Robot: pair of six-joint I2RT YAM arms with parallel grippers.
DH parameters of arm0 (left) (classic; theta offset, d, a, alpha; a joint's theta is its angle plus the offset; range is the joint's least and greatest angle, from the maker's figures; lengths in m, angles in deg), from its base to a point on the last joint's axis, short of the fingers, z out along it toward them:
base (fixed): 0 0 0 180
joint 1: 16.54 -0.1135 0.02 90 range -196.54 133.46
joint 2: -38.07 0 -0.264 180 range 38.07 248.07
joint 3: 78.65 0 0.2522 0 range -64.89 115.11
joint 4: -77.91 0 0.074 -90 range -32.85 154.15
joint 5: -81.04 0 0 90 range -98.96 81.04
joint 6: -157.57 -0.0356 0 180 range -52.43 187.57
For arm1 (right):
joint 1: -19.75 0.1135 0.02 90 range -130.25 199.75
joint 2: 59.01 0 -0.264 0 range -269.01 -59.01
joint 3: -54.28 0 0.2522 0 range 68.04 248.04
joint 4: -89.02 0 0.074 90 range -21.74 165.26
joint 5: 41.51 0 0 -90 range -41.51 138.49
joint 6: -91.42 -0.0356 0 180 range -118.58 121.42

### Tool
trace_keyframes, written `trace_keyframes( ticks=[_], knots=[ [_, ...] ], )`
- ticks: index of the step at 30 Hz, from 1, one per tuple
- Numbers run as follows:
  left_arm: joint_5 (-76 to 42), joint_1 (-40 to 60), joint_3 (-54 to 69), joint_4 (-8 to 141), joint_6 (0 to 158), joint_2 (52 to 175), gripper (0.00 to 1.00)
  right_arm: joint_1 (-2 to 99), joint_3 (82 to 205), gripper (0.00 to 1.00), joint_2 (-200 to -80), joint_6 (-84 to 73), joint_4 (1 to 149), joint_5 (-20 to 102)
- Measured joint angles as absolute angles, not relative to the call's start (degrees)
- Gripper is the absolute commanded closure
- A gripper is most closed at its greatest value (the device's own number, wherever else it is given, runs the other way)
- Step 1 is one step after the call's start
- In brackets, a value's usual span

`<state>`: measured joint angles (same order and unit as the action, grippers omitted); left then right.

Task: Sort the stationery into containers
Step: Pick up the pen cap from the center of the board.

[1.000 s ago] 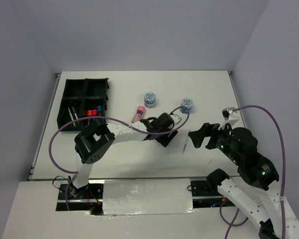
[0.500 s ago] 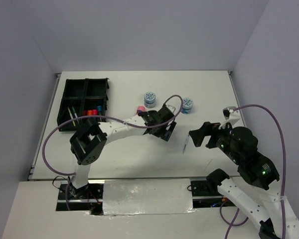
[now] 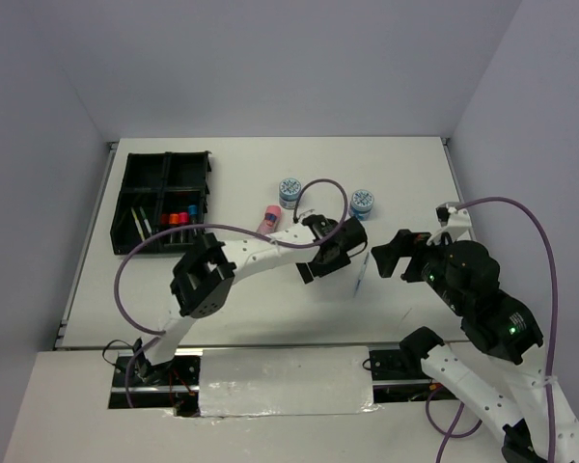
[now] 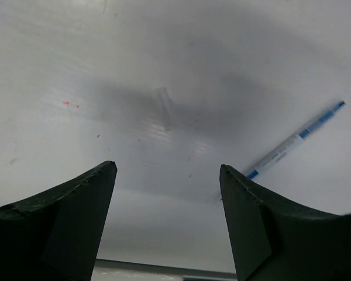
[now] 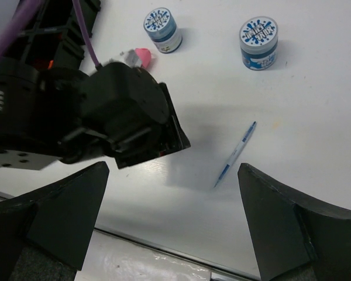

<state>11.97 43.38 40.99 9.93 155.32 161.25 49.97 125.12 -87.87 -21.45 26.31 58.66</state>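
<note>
**Left wrist view: pre-grasp on pen**

Logged left gripper (image 4: 167,170) spread wide, nothing between the fingers, over bare table (image 4: 164,47). Found pen (image 4: 295,140) lying flat and slanted, off to the right of the right finger, not between the jaws.

Checked right wrist view: right gripper (image 5: 172,170) likewise wide open and empty, held above and apart from pen.

Counted outside the tray (image 3: 124,207): pen, pink tube (image 5: 141,57), left tub (image 5: 161,26), right tub (image 5: 258,40). Saw markers (image 3: 179,218) already in a tray compartment.

Judged step: pick of pen by left arm, task roughly midway.

Next: shift sideways to straddle the barrel, turn the wrist so the fingers cross it, lower to the surface, close, then carry across to the tray. Expect the thin barrel to roll or slip if pinched off-centre.
</note>
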Motion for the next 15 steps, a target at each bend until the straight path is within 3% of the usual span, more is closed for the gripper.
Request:
trace_keyframes(
  ticks=[2, 4, 15],
  knots=[
    [12.08, 43.88, 42.92, 6.52, 160.72, 163.69, 0.18, 49.97, 125.23, 0.00, -87.85, -21.45, 26.14, 58.88],
    [12.14, 44.30, 44.60, 4.03, 164.83, 165.33, 0.29, 49.97, 125.36, 0.00, -87.81, -21.45, 25.94, 58.94],
    [13.85, 43.03, 48.05, 0.22, 171.49, 168.85, 0.30, 49.97, 125.38, 0.00, -85.97, -21.41, 25.85, 58.77]
  ],
)
